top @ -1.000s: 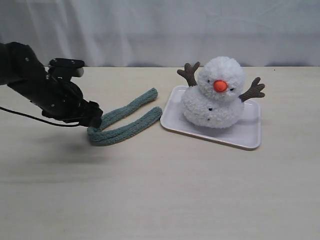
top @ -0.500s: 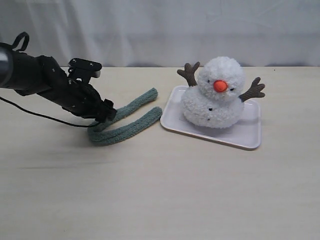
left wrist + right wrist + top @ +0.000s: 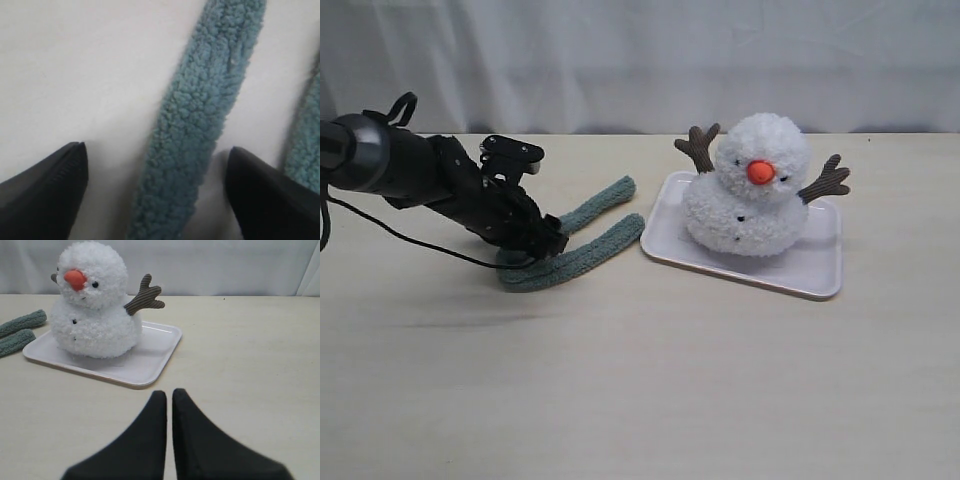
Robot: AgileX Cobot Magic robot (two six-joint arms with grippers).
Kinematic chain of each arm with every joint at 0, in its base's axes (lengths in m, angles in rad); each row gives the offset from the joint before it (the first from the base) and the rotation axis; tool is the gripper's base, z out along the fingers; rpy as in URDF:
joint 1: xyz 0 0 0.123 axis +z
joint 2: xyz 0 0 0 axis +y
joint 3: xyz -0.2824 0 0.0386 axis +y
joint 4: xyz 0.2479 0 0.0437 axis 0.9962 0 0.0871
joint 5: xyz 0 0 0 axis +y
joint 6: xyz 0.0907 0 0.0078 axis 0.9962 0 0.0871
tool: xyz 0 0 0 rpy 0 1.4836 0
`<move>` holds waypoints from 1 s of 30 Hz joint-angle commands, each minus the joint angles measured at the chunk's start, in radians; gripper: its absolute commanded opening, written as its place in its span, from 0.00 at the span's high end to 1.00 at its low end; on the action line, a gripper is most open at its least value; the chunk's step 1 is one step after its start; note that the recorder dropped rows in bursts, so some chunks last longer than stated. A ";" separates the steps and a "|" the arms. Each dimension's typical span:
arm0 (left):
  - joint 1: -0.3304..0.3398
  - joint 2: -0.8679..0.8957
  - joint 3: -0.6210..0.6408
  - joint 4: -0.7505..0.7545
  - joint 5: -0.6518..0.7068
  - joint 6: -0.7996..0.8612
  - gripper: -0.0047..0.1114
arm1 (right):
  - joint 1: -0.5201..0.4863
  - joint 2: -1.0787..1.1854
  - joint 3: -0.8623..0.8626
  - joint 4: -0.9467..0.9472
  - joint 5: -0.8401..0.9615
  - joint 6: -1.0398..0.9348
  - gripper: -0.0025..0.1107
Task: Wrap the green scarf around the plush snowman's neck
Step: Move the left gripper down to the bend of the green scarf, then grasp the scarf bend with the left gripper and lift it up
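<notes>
The black left gripper (image 3: 156,147) is straddling one strand of the long, fuzzy grey-green knitted scarf (image 3: 590,250), fingers spread apart. The strip is lying folded in a U toward the table's (image 3: 640,380) left edge, just beside a white rectangular tray (image 3: 820,272) where the fluffy white plush snowman (image 3: 750,195) is sitting, toward the far right corner. The right gripper (image 3: 169,392) is facing it, fingers together.

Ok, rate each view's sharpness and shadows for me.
Exterior view: evenly lit, sharp, soft shadow beneath the left arm; left wrist view: green scarf slightly soft, left claw tips dim; right wrist view: plush snowman crisp, right claw blurred.
</notes>
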 commanded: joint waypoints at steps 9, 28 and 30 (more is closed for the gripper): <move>-0.005 0.011 0.000 -0.004 0.112 0.057 0.95 | -0.005 -0.004 0.004 0.002 -0.007 0.002 0.94; -0.095 -0.388 0.000 -0.002 0.233 0.057 0.96 | -0.005 -0.004 0.004 0.002 -0.007 0.002 0.94; -0.138 -0.421 0.000 -0.001 0.213 0.057 0.96 | -0.005 -0.004 0.004 0.002 -0.007 0.002 0.94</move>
